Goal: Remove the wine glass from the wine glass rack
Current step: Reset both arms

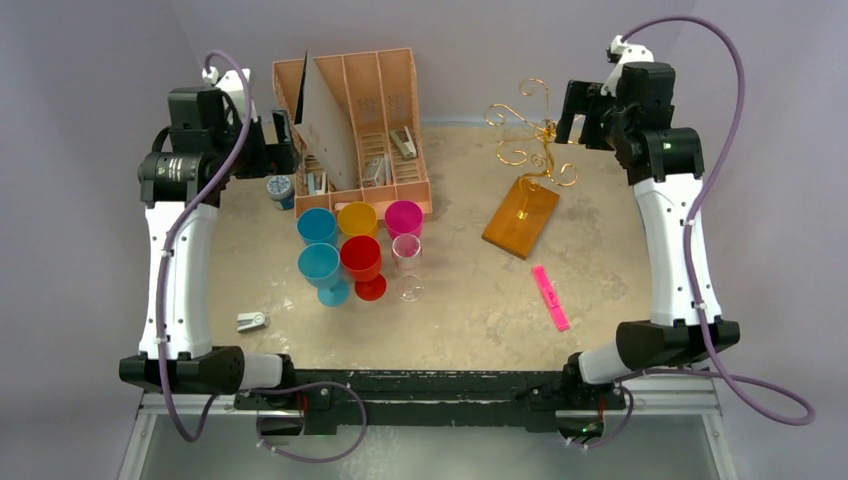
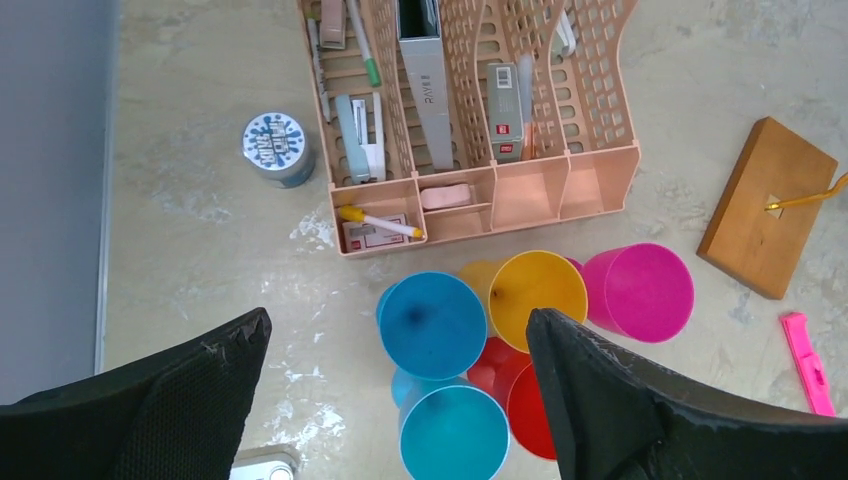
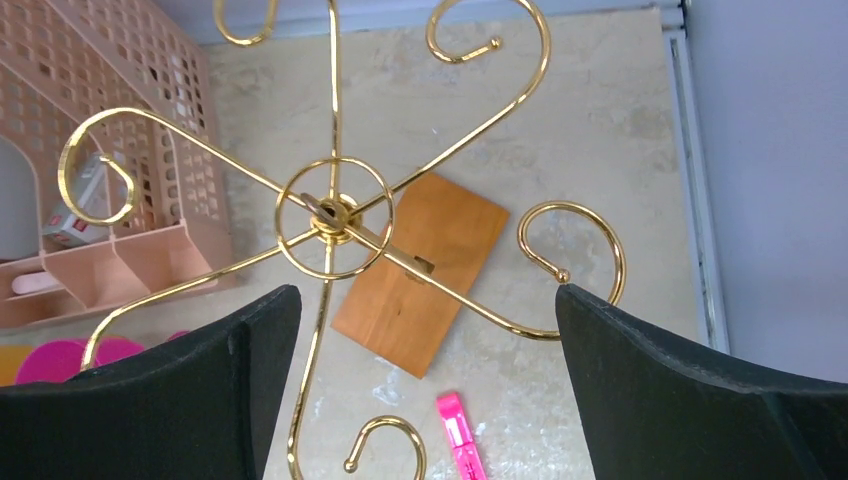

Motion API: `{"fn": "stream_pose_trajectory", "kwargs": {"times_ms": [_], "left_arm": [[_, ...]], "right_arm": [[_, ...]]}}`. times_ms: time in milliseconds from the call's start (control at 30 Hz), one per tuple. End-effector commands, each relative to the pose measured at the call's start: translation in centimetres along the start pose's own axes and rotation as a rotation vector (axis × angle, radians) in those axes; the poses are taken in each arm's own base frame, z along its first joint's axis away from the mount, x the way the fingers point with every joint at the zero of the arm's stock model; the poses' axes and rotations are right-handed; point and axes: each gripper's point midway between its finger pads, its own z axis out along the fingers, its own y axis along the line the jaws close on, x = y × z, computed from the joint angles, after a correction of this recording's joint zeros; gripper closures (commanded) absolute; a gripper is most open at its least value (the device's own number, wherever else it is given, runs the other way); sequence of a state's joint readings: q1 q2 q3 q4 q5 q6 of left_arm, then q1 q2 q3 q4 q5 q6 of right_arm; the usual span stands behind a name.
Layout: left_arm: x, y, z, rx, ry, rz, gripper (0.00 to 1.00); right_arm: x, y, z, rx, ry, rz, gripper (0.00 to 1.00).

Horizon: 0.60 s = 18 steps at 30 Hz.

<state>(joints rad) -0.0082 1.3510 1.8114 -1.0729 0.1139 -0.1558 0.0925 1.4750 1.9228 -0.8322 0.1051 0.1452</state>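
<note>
Marbled tabletop (image 1: 600,270) bears wine glass rack (image 1: 521,215) and wine glass (image 1: 407,252); left tool (image 2: 398,318), right tool (image 3: 428,291) gape.

Top view: fixed, high behind the arm bases, facing forward and down; takes in the whole table (image 1: 600,255). Left wrist view: high, facing steeply down past the left gripper (image 2: 398,325) onto organiser (image 2: 600,165) and cups (image 2: 432,325). Right wrist view: close above the rack (image 3: 333,215), facing down past the right gripper (image 3: 428,292). Wrist views share rack base, organiser corner, pink stick (image 3: 460,435).
</note>
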Motion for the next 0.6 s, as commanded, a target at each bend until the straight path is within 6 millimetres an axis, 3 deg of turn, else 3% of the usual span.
{"fn": "stream_pose_trajectory", "kwargs": {"times_ms": [0,100,233,300,433,567], "left_arm": [[-2.2,0.4,-3.8,-0.048,-0.120,-0.026,0.01],[-1.9,2.6,-4.7,-0.185,-0.153,-0.110,0.01],[-0.4,4.4,-5.6,-0.295,-0.168,-0.172,0.01],[0.1,4.6,-6.1,-0.301,-0.199,-0.174,0.01],[0.0,4.4,-7.0,-0.279,-0.261,-0.173,0.01],[0.5,4.5,-6.6,-0.292,-0.209,-0.189,0.01]], "right_arm": [[-4.7,-0.3,-5.7,-0.012,-0.186,-0.020,0.01],[-2.5,-3.7,-6.1,0.155,-0.114,-0.025,0.01],[2.8,-7.0,-7.8,0.248,-0.089,0.126,0.01],[4.6,-6.4,-8.0,0.174,-0.129,0.130,0.01],[5.4,-3.4,-9.0,0.001,-0.043,0.067,0.01],[7.2,-5.2,-9.0,0.102,0.017,0.080,0.01]]}}
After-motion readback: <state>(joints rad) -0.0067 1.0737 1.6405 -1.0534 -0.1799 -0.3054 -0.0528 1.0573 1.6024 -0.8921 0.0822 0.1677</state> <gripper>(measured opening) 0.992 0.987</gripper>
